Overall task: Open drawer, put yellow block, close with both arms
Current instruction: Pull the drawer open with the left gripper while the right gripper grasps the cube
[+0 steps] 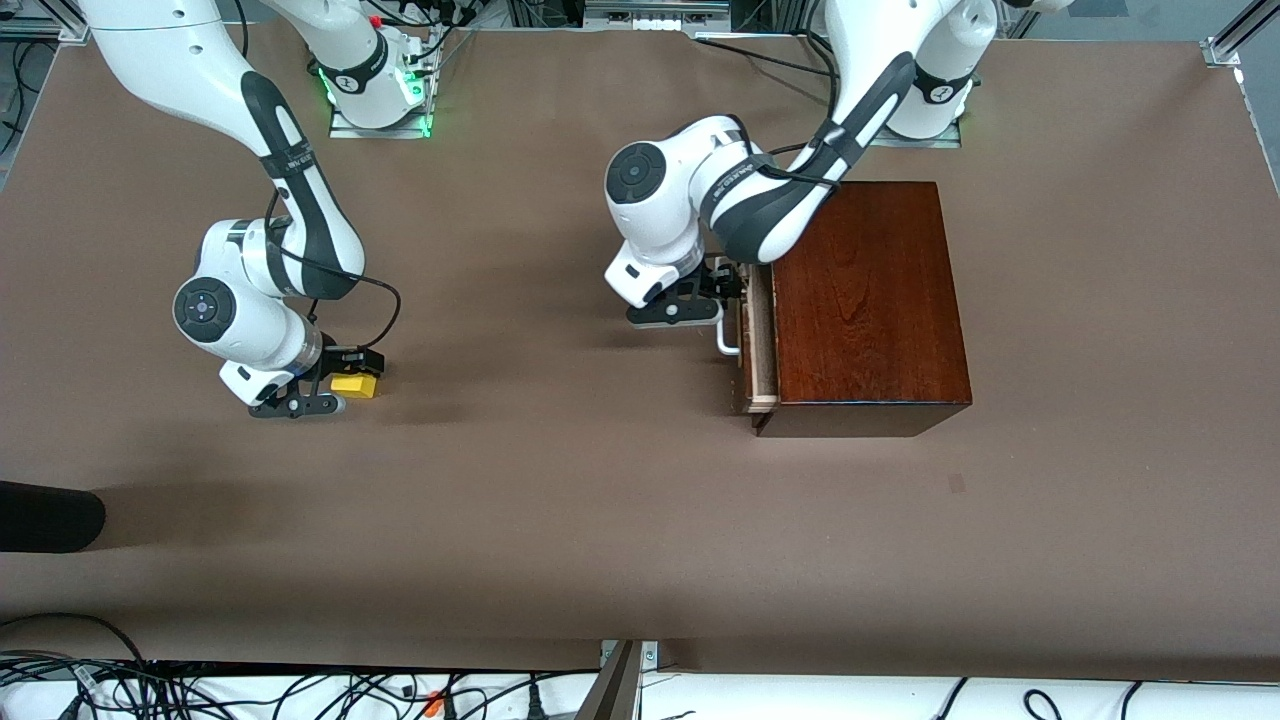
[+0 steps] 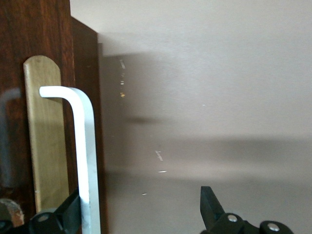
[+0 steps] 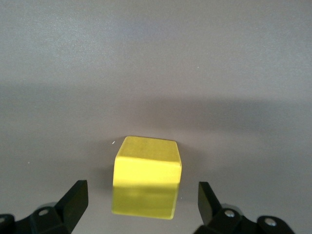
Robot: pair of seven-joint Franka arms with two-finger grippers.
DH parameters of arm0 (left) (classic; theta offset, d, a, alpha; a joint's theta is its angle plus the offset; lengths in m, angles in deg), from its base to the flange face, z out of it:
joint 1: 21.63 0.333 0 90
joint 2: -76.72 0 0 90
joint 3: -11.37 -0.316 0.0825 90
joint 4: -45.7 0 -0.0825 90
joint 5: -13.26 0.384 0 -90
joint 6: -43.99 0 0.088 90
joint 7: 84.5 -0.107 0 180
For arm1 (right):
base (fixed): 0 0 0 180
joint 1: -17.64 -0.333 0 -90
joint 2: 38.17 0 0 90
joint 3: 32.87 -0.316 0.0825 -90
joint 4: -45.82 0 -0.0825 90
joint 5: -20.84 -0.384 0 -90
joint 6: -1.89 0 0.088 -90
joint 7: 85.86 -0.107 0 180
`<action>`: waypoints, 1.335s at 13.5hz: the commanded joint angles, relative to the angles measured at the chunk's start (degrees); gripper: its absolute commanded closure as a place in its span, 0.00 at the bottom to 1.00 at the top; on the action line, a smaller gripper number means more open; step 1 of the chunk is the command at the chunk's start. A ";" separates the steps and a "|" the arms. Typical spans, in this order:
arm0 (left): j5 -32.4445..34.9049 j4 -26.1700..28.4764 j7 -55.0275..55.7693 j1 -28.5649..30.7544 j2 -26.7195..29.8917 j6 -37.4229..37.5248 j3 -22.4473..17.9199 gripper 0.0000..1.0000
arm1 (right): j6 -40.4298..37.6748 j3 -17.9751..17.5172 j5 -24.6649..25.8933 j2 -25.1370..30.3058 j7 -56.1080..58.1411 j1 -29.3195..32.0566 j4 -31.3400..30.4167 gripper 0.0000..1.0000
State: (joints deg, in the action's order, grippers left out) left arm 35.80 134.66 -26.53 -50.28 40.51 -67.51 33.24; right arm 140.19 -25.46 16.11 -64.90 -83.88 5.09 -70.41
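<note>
The right gripper [image 3: 141, 204] hangs low with its fingers spread wide on either side of the one yellow block [image 3: 146, 176], not pinching it; only the right wrist view shows those gaps. The left gripper [image 2: 141, 214] is open at the drawer [image 1: 757, 340], one finger [image 2: 68, 214] against the white handle [image 2: 85, 161]. The front view adds the single wooden box [image 1: 865, 300] with the drawer pulled slightly out, the brown table [image 1: 560, 520], two arms and cables along its edge.

No readable text, labels or numbers on anything.
</note>
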 commanded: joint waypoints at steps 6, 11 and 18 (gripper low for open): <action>0.22 -6.34 1.97 -2.82 -3.95 0.31 0.19 0.00 | 1.62 -0.03 -0.89 -0.78 -0.31 -0.19 -0.49 0.34; -0.57 -8.54 3.29 -4.39 -4.92 0.31 0.19 0.00 | 1.10 0.05 -0.89 -0.34 0.13 -0.19 0.47 0.67; -0.66 -12.05 7.59 -6.59 -6.41 0.23 0.19 0.00 | -17.24 -0.03 -0.10 3.17 1.09 -0.28 13.38 0.69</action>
State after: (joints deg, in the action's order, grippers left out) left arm 35.76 126.84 -21.30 -55.05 36.30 -67.18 33.02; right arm 128.93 -25.46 16.13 -62.88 -83.70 4.87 -60.84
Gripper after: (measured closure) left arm 0.000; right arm 0.449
